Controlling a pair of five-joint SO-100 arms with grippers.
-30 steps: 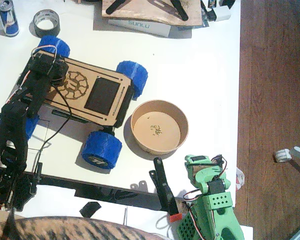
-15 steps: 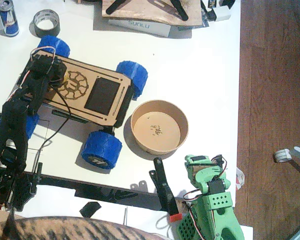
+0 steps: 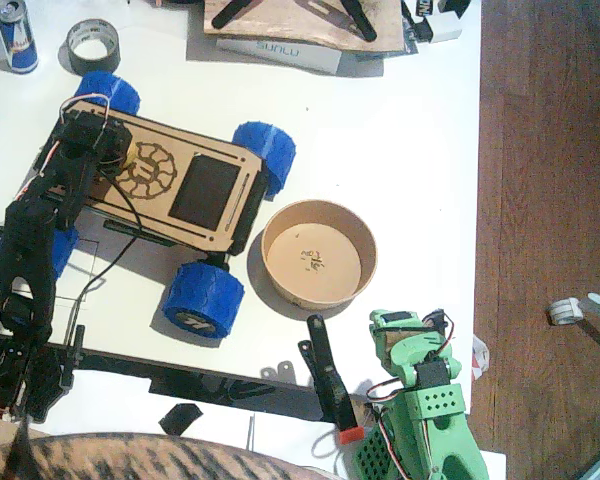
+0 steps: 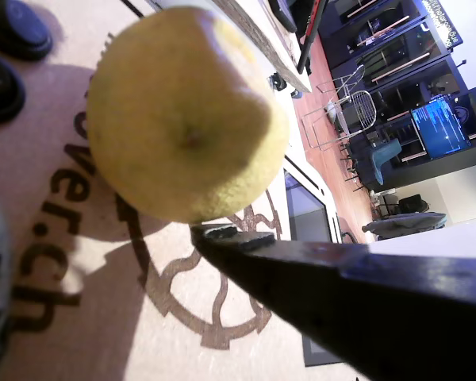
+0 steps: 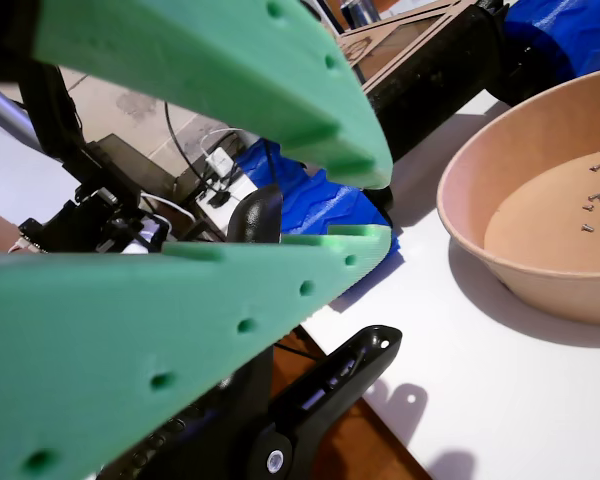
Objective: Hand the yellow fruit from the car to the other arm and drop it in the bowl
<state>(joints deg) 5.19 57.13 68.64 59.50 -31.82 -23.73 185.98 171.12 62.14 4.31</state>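
My left gripper [image 3: 90, 135], the black one, sits over the rear end of the car [image 3: 185, 190], near the bench's far-left corner. In a wrist view its dark jaw runs across the lower right, with the yellow fruit [image 4: 186, 111] just above the jaw tip; the 2nd jaw is only a blur at the left edge. I cannot tell from these views whether the jaws are pressing the fruit. The fruit lies over the car's wooden deck, above the engraved wheel logo [image 4: 198, 294]. In the fixed view the fruit is hidden under the gripper.

My right gripper [image 5: 375, 205], on the light green arm [image 3: 425, 400], waits at the bench's near edge, right of centre. In a wrist view its 2 green perforated jaws stand apart with a clear gap at the tips and nothing between them.

The bowl [image 3: 365, 250] rests on the bench between the car's front end and the green arm, just beside the car's near front blue wheel [image 3: 203, 299]. Small dark specks lie on its inside bottom.

A black clamp [image 3: 330, 375] lies at the near edge, beside the green arm. A grey tape roll [image 3: 91, 45] and a can [image 3: 18, 35] stand at the far-left corner.
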